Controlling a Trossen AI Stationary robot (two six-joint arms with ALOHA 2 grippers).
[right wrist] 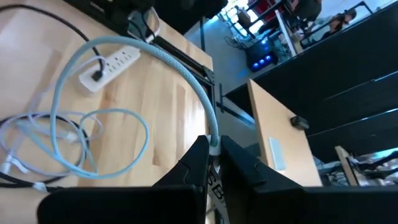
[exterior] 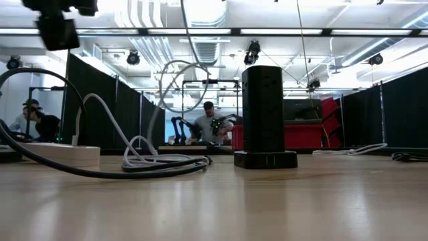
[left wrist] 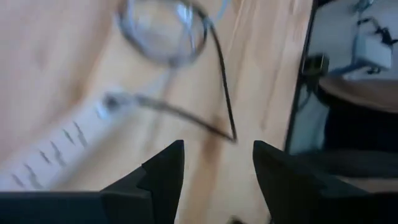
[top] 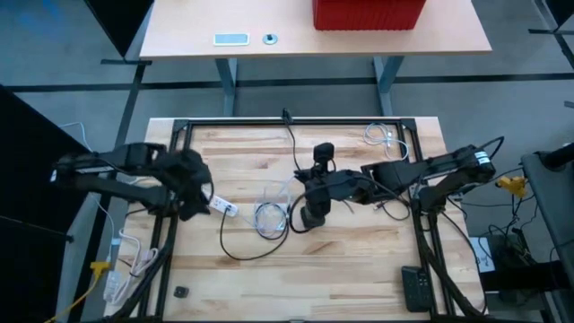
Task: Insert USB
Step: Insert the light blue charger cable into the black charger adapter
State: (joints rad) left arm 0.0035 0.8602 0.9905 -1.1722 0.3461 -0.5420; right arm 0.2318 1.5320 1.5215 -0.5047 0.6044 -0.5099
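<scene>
right gripper [right wrist: 213, 163] pinches the usb cable [right wrist: 186, 68] by its plug for the black tower [exterior: 262, 114], while left gripper [left wrist: 217, 163] hangs parted over the power strip [top: 223, 206].

My left wrist view smeared, white power strip [left wrist: 56, 152] cut off at the edge, coiled cable [left wrist: 163, 28] blurred, USB plug hidden between my right fingers [right wrist: 198, 163], tower sockets [exterior: 262, 114] too dark to tell

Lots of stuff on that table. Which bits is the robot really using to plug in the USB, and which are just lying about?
In use: USB cable, held in right gripper; black tower; left gripper, open above power strip.
Lying about: remote, white cable, red box.
</scene>
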